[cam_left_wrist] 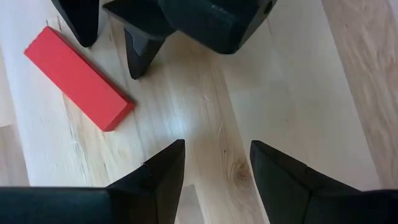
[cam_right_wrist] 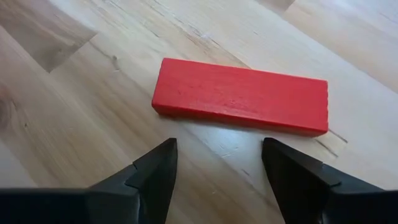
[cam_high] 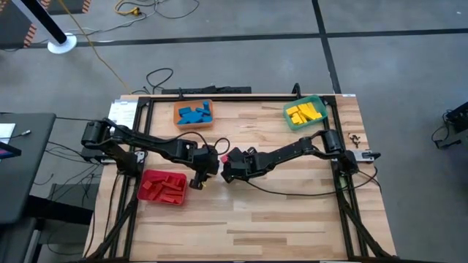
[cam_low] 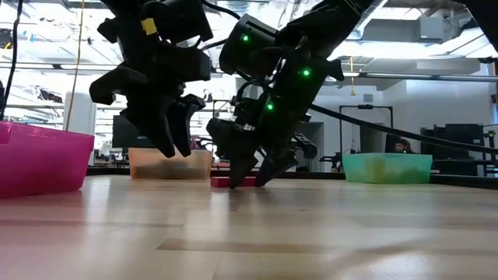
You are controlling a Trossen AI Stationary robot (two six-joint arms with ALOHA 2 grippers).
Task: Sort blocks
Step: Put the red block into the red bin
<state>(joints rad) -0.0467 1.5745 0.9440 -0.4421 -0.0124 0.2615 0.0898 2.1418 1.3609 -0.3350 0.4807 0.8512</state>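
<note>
One red block (cam_right_wrist: 239,96) lies flat on the wooden table, also seen in the left wrist view (cam_left_wrist: 78,78) and near the table's middle (cam_high: 224,155). My right gripper (cam_right_wrist: 217,162) stands open, low over the table, slanting down; the block lies just ahead of its fingertips, which do not touch it. My left gripper (cam_left_wrist: 217,168) hangs open beside the right one (cam_high: 199,174), higher above the bare wood (cam_low: 175,144), with nothing between its fingers.
An orange bin (cam_high: 193,115) with blue blocks stands at the far side, a green bin (cam_high: 305,113) with yellow blocks at the far right, and a red bin (cam_high: 162,185) with red blocks at the left, near my left arm. The two grippers stand close together.
</note>
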